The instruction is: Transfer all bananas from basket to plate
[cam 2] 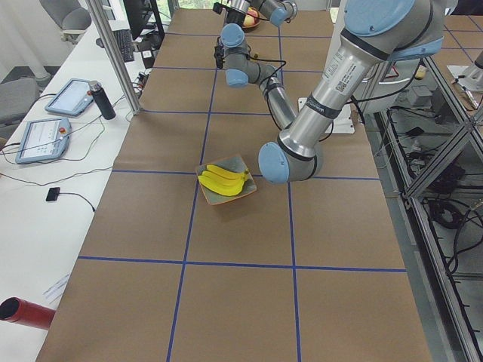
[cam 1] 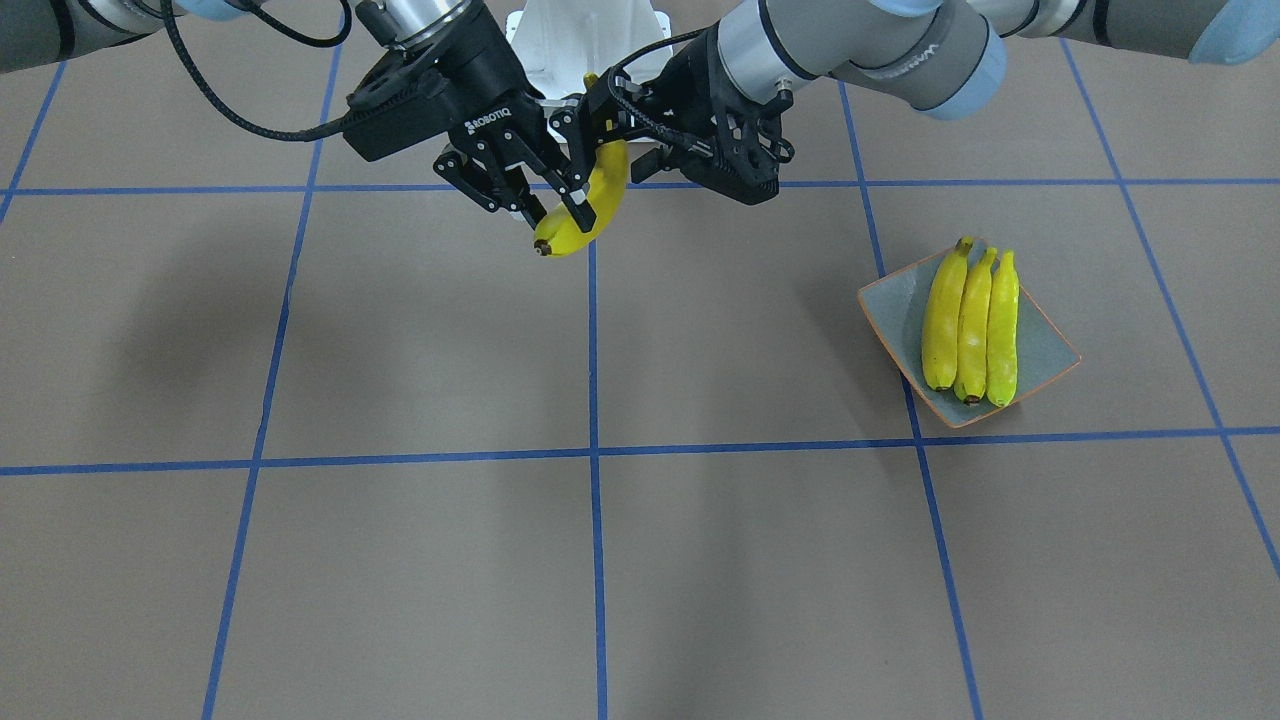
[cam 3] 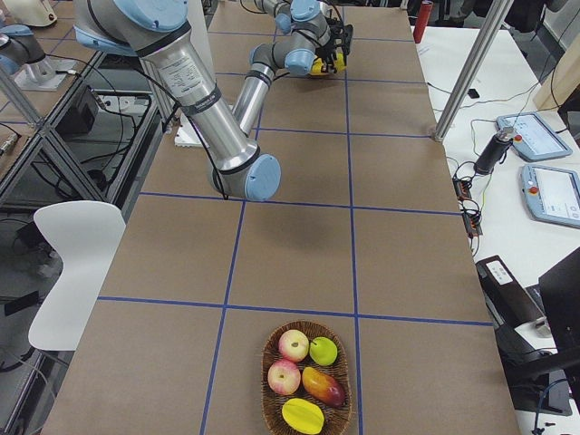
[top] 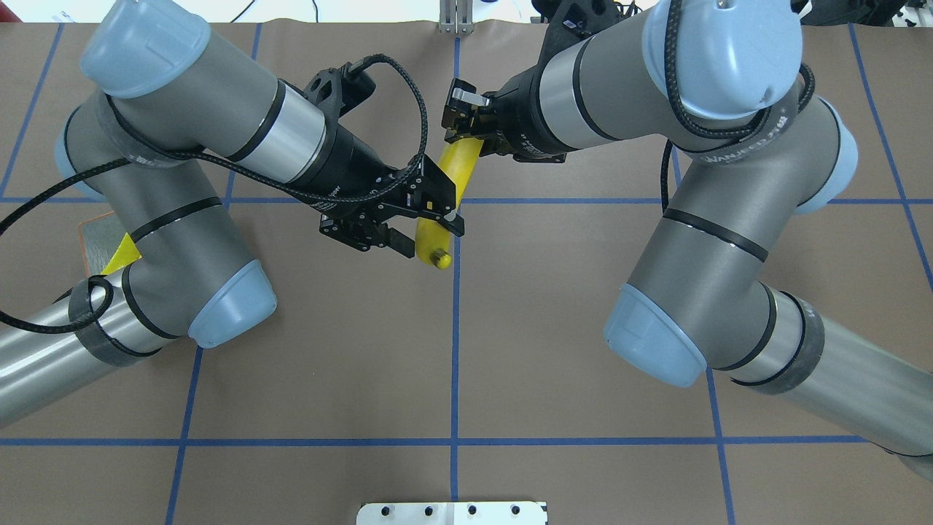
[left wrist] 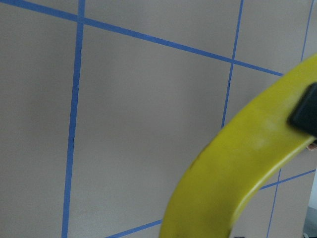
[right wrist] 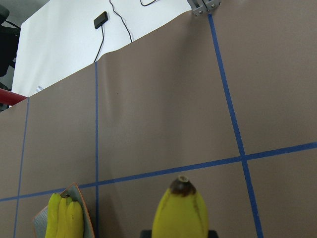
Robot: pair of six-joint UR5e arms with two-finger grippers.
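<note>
Bananas (cam 2: 223, 179) are lying side by side on the plate (cam 2: 234, 198) mid-table, right beside the near arm (cam 2: 317, 102)'s blue elbow. Two tablets (cam 2: 69, 96) sit on the white bench (cam 2: 30, 226), and a red tube (cam 2: 23, 312) lies down in the corner.

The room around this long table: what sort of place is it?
Most likely a robotics lab. A left arm and a right arm meet at a banana over a table marked with a blue tape grid, and control tablets lie on the side bench.
</note>
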